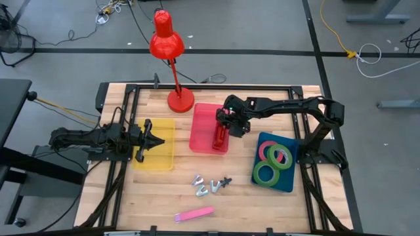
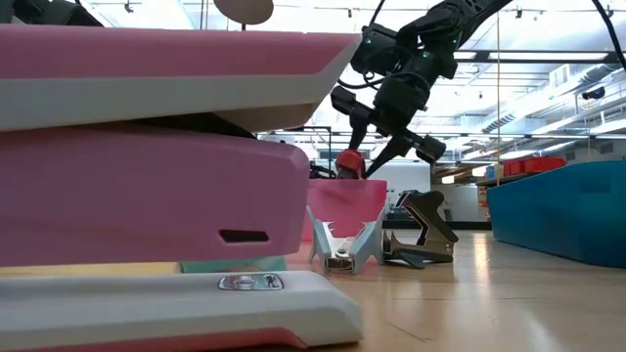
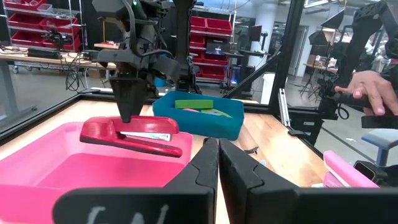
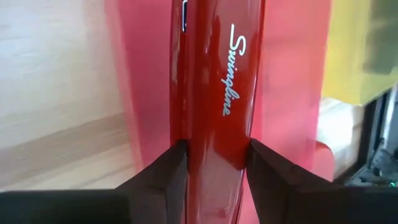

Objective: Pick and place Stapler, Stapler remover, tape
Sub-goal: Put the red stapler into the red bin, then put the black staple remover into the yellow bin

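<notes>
In the high view, locate the right gripper (image 1: 224,126) over the pink tray (image 1: 202,118) near the table (image 1: 243,196) centre. Its fingers bracket one end of the red stapler (image 1: 218,136), which is held above that tray. The right wrist view shows what the overhead picture cannot: both dark fingers (image 4: 163,175) sit against the sides of the glossy stapler (image 4: 214,93), with "Swingline" lettering legible on its top. You can tell from the low view that the fingers clamp it rather than merely rest beside it.

The left wrist view gives you the side profile: the stapler (image 3: 134,134) lies roughly level, held above the pink tray (image 3: 43,165), with the right gripper (image 3: 127,99) gripping its end.

The left gripper (image 1: 154,141) waits over the yellow tray (image 1: 164,157), its fingers (image 3: 208,163) closed together and empty.

The tape rolls (image 1: 275,157), two green and one pinkish-red, lie in the blue tray (image 1: 287,183). Staple removers (image 1: 210,185) lie grouped on the table in front of the trays; only the low view shows their raised claws (image 2: 352,244). A pink stapler (image 1: 194,214) lies near the front edge. A red desk lamp (image 1: 167,39) stands at the back.
</notes>
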